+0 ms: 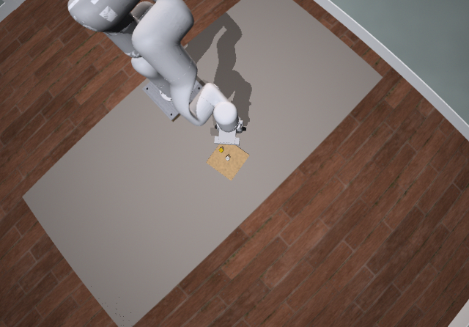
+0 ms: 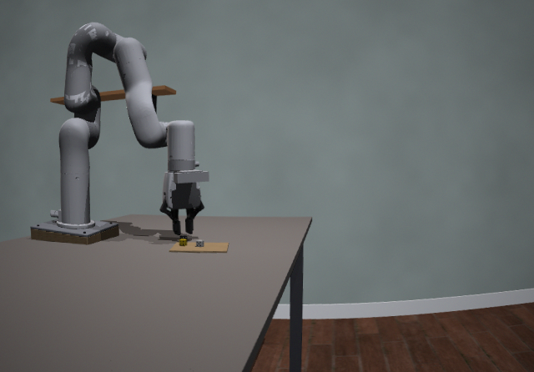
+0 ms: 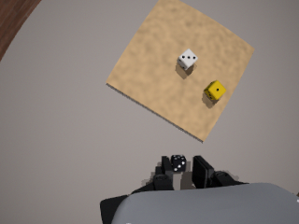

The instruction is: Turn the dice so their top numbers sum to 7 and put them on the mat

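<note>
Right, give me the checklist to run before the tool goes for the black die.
1. Tool free: ok, fingers partly open with nothing between them.
2. Black die lined up with the tool: ok, the wrist view shows it in the gap between the fingers, lower down on the table.
3. Black die on the mat: not ok, it lies on the table just off the mat's edge.
4. White die and yellow die flat on the mat: ok, apart from each other.
5. Tops add up to 7: cannot tell. The yellow die shows one pip; the white die shows three; the black die's are too small to count.
</note>
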Tool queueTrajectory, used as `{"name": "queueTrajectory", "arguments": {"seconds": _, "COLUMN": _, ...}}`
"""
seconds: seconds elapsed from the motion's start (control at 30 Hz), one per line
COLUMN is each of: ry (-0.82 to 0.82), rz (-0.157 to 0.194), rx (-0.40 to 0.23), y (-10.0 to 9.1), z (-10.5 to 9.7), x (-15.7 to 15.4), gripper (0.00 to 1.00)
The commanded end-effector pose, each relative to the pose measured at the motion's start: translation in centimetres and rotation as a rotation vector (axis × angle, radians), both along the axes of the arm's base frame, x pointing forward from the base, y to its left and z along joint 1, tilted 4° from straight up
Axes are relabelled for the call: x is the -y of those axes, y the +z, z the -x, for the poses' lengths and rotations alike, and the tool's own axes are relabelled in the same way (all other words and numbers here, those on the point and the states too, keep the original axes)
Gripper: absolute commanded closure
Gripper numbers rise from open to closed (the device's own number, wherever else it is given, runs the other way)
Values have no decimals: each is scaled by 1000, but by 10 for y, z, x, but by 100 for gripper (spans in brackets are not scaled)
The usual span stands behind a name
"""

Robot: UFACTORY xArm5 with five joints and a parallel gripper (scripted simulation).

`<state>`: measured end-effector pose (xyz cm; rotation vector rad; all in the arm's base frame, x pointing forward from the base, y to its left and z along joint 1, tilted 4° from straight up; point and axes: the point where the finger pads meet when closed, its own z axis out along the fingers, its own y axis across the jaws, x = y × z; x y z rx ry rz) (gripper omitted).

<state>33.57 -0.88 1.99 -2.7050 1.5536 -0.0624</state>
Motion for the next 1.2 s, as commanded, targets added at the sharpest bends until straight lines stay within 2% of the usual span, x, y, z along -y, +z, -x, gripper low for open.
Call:
{"name": "queueTrajectory", "arguments": {"seconds": 0.0, "ry": 0, "rz": 0, "rx": 3, "y": 1, "z": -1, "x": 0, "gripper": 69}}
{"name": "queueTrajectory", "arguments": {"seconds": 0.6, "ry": 0, "rz": 0, "rx": 3, "y": 0, "z": -1, "x": 0, "gripper": 69}}
{"name": "queueTrajectory", "arguments": {"seconds": 1.17, "ry": 0, "rz": 0, "rx": 3, "y": -16, "z": -2, "x": 1, "gripper": 69}}
